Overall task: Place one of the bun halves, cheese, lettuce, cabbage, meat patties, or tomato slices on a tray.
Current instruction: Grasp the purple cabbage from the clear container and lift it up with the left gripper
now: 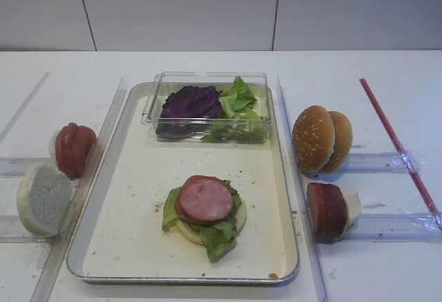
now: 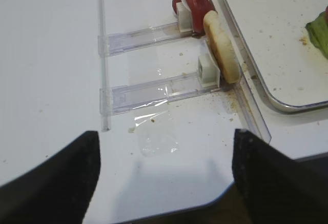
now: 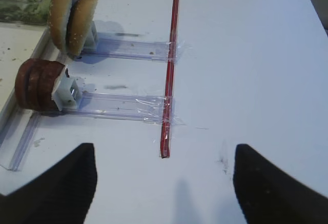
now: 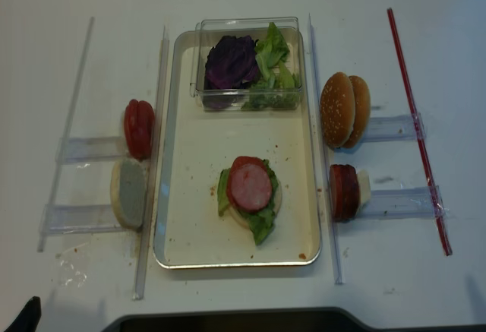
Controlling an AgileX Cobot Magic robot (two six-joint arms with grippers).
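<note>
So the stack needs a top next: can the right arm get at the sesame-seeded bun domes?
Probably yes. The golden-brown sesame bun domes stand upright on their clear rail outside the metal-rimmed tray, on the right arm's side; its open tool has only bare white table ahead.

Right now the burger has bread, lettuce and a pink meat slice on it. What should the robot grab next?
Probably the dark purple cabbage leaf in the clear plastic box: the stack on the silvery metal tray has none yet. Both grippers hang open and empty over the white table, so either arm could reach in.
</note>
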